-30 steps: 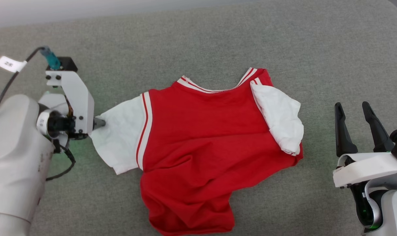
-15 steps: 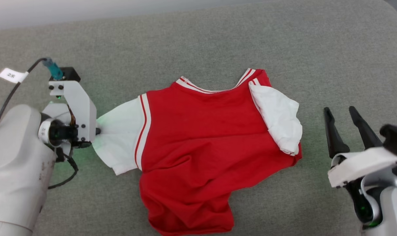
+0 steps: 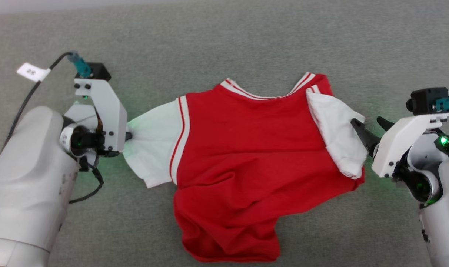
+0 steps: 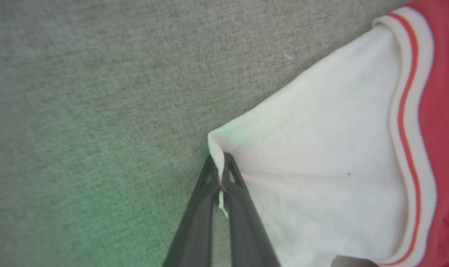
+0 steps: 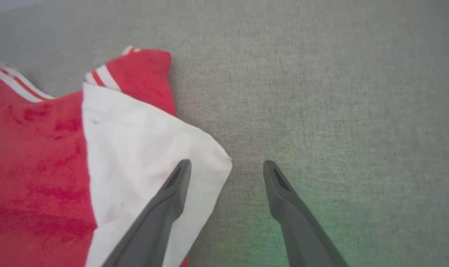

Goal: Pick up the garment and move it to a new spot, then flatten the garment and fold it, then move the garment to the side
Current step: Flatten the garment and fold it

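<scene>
The garment [image 3: 261,159] lies on its front, red with white sleeves and a striped collar at the far side; its lower hem is rumpled. My left gripper [image 3: 129,136] is shut on the outer edge of the white left sleeve [image 4: 313,148], the fingertips [image 4: 229,174] pinching a fold of the cloth. The right sleeve [image 3: 339,141] is folded back over the red body. My right gripper [image 3: 369,124] stands open at that sleeve's corner [image 5: 213,155], one finger [image 5: 176,185] over the white cloth and the other over the bare surface.
A grey fabric surface [image 3: 224,44] runs out on all sides of the garment, with free room far, near and right. A black cable with a white tag [image 3: 33,71] loops from my left wrist.
My left gripper has shut on the left sleeve's edge. My right gripper has swung in from the right to the folded right sleeve. The head camera has shifted, so the whole picture has moved.
</scene>
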Robot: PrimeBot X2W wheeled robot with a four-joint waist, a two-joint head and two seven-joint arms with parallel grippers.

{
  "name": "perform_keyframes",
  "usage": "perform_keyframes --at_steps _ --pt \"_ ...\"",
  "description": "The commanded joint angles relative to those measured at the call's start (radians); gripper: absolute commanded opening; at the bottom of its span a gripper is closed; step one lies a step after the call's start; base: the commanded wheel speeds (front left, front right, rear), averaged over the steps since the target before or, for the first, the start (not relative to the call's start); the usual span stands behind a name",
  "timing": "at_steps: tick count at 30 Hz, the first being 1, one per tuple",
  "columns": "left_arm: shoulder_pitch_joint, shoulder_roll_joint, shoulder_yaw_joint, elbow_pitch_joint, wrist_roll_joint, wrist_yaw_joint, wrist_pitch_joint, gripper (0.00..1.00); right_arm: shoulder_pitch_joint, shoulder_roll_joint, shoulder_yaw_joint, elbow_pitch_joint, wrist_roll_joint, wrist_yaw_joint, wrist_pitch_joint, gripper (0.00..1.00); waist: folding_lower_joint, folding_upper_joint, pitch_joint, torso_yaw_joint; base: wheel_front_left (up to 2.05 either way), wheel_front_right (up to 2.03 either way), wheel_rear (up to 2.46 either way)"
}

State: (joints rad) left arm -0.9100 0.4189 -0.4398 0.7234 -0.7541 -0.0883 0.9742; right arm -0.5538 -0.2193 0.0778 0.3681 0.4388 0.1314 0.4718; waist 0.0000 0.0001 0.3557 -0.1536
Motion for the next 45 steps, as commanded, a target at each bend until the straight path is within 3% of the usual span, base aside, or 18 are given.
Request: perform_keyframes --at_steps 1,10,11,12,13,18,28,36,45 --pt "0.065 -0.041 -0.036 0.037 0.002 -0.007 0.006 0.00 -0.020 -0.011 0.008 0.025 0.010 -0.002 0.026 1.00 0.0000 -0.0001 0.014 0.022 0.00 0.00 0.00" --pt "0.034 -0.047 -0.048 0.061 -0.001 -0.017 -0.026 0.00 -0.116 -0.040 0.083 0.191 0.043 -0.002 0.194 1.00 0.0000 -0.0001 0.034 0.060 0.00 0.00 0.00" --pt "0.032 -0.049 -0.049 0.065 -0.002 -0.018 -0.029 0.00 -0.119 -0.037 0.096 0.205 0.048 -0.002 0.215 0.80 0.0000 -0.0001 0.034 0.062 0.00 0.00 0.00" --pt "0.030 -0.051 -0.049 0.069 -0.004 -0.019 -0.032 0.00 -0.123 -0.041 0.110 0.214 0.050 -0.001 0.232 0.31 0.0000 -0.0001 0.034 0.064 0.00 0.00 0.00" --pt "0.028 -0.054 -0.050 0.072 -0.005 -0.021 -0.035 0.00 -0.126 -0.046 0.128 0.222 0.056 -0.001 0.255 0.00 0.0000 -0.0001 0.033 0.067 0.00 0.00 0.00" --pt "0.020 -0.058 -0.054 0.095 -0.011 -0.026 -0.051 0.00 -0.150 -0.088 0.147 0.228 0.085 -0.001 0.290 0.00 0.0000 -0.0001 0.021 0.075 0.00 0.00 0.00" --pt "-0.098 -0.045 -0.018 0.082 -0.020 -0.018 -0.111 0.00 -0.252 -0.142 0.089 0.140 0.144 -0.002 0.300 0.00 0.0000 -0.0001 -0.056 0.088 0.00 0.00 0.00" --pt "-0.187 -0.033 0.013 0.044 -0.024 -0.010 -0.166 0.00 -0.336 -0.132 0.058 0.086 0.152 -0.002 0.250 0.00 0.0000 -0.0001 -0.182 0.099 0.00 0.00 0.00" --pt "-0.301 -0.013 0.050 0.014 0.001 0.009 -0.283 0.00 -0.460 -0.079 0.069 0.090 0.112 -0.002 0.104 0.00 0.0000 -0.0001 -0.298 0.103 0.00 0.00 0.00"
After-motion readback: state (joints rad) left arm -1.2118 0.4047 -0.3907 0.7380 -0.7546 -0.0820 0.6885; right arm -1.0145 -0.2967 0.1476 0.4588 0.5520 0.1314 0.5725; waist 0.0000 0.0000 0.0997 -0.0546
